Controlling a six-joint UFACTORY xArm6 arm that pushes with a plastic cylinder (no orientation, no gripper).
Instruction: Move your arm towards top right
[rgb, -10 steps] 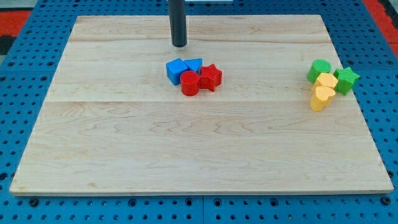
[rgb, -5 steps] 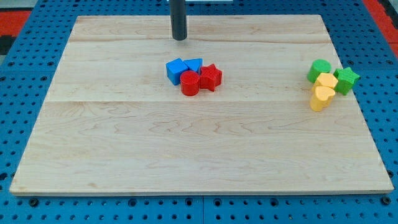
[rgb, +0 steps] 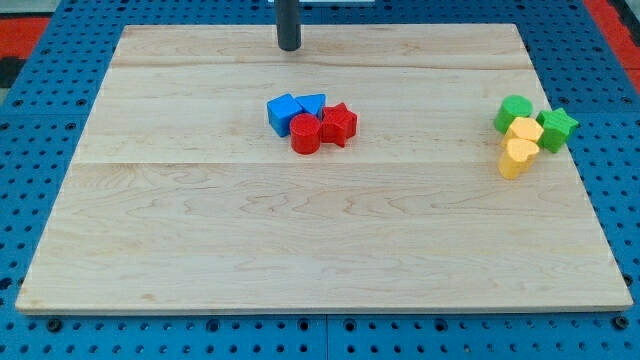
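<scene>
My tip (rgb: 289, 47) is at the end of a dark rod near the view's top edge, left of centre. It hangs over bare board behind the middle cluster and touches no block. That cluster holds a blue cube (rgb: 282, 113), a blue triangular block (rgb: 312, 103), a red cylinder (rgb: 305, 133) and a red star (rgb: 339, 123), all packed together. At the view's right sit a green cylinder (rgb: 514, 111), a green star (rgb: 557, 127), a yellow block (rgb: 524, 130) and a yellow heart (rgb: 517, 157).
The blocks lie on a pale wooden board (rgb: 320, 240) set on a blue pegboard (rgb: 30, 200). The board's top right corner (rgb: 512, 28) lies far to the right of my tip.
My tip has slid toward the view's top, away from the blue and red cluster. No block has moved.
</scene>
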